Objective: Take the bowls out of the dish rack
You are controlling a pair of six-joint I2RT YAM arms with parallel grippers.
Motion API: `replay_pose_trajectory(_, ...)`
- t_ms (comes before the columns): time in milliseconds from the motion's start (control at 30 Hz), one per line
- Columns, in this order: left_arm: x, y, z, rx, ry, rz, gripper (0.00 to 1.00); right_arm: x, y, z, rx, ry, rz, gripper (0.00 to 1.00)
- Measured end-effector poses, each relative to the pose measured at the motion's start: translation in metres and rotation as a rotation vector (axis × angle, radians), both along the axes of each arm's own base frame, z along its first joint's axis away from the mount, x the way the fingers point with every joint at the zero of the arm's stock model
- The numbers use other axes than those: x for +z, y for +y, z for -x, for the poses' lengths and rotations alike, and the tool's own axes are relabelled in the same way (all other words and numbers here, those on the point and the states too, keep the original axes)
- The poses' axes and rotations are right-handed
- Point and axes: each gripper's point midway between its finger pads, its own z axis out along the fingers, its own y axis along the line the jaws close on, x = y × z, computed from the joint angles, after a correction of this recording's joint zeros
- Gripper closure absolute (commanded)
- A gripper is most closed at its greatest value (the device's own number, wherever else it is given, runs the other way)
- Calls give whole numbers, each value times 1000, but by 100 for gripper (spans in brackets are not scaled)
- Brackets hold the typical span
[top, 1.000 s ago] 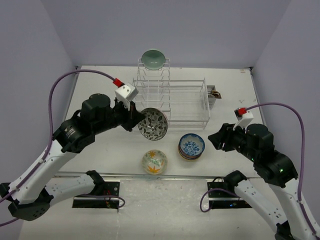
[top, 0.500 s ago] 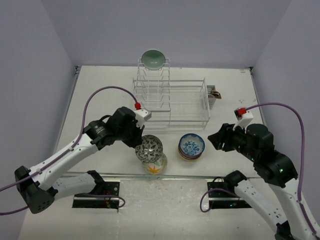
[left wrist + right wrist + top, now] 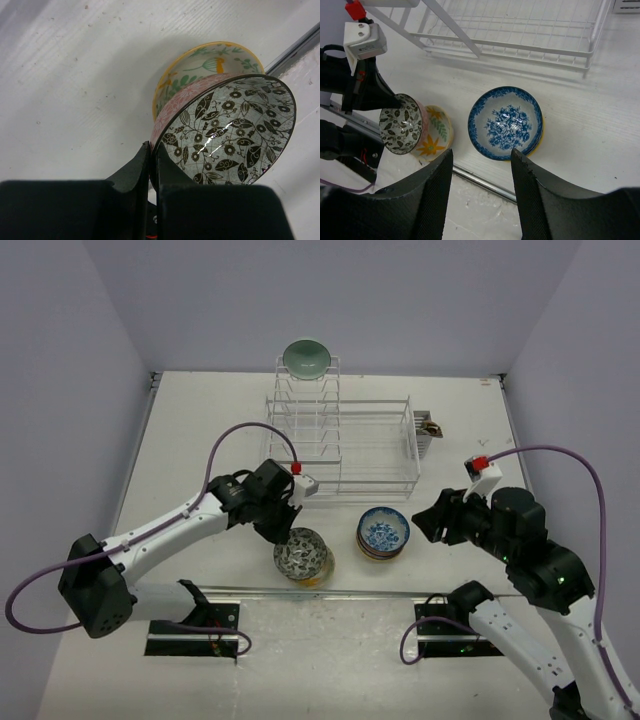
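My left gripper point(image 3: 289, 536) is shut on the rim of a black-and-white leaf-patterned bowl point(image 3: 301, 551) with a pink outside, tilted just over the pale yellow floral bowl point(image 3: 200, 67); whether they touch I cannot tell. In the left wrist view the fingers pinch its rim point(image 3: 152, 150). A blue-white floral bowl point(image 3: 384, 531) tops a stack on the table, also in the right wrist view point(image 3: 505, 122). A pale green bowl point(image 3: 305, 356) stands upright at the back of the dish rack point(image 3: 345, 440). My right gripper point(image 3: 481, 165) is open and empty, raised above the table near the blue bowl.
A small dark object point(image 3: 432, 427) lies by the rack's right end. A metal rail point(image 3: 480, 176) runs along the table's front edge. Walls close in on both sides.
My left gripper has carried the leaf-patterned bowl from beside the rack forward and down to the yellow floral bowl at the front edge. The right arm has barely moved.
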Motion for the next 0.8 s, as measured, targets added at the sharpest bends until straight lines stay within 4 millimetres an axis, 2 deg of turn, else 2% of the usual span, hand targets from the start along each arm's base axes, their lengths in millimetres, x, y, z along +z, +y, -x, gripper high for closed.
replay_pose_trajectory(233,-20,-1,2,-27,42,-29,100,-5,1,0,3,11,5,47)
replay_pose_trajectory(800,-25,-21,-6,-69,22,22,100,-6,1,1,7,16,4,46)
